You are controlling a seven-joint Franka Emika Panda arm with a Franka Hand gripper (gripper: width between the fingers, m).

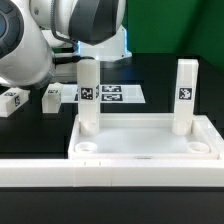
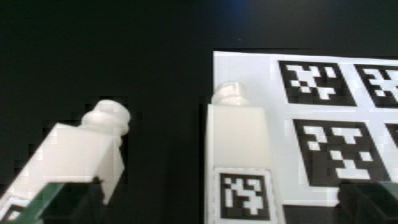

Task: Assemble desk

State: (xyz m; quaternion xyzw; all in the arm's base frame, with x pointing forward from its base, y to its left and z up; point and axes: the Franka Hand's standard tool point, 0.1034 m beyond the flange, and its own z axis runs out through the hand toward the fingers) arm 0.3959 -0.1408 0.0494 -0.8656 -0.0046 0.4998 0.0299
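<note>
Closest to you, the long white bar (image 1: pixel 110 175) runs across the foreground of the exterior view. The desk's tabletop (image 1: pixel 140 132) lies just behind it with its rim turned up. You can take it that it lies this way so the round corner sockets face upward for the legs, and that the bar serves as a stop to brace it. In the exterior view's terms, a far-left leg (image 1: pixel 88 95) and a far-right leg (image 1: pixel 186 95) stand upright in the 2 far corners, while the 2 near sockets (image 1: pixel 88 146) are empty, so I judge you about halfway. On the black table (image 1: pixel 30 132), toward the exterior view's left, lie an outer loose leg (image 1: pixel 12 100) and an inner loose leg (image 1: pixel 52 98). The inner one is just beside the marker board (image 1: pixel 112 95), likely set there within the arm's reach. Your wrist view looks onto a tagged leg (image 2: pixel 231 150) overlapping the marker board's edge, and beside it a blurred leg (image 2: pixel 80 160) with its rounded peg (image 2: pixel 111 112) showing; these are probably the loose pair. Dark shapes sit under the blurred leg, and you can tell from the wrist view that the jaws are wide open, not clamped on it. Grasp the next leg with its peg end free, since that end must go down into a socket.
</note>
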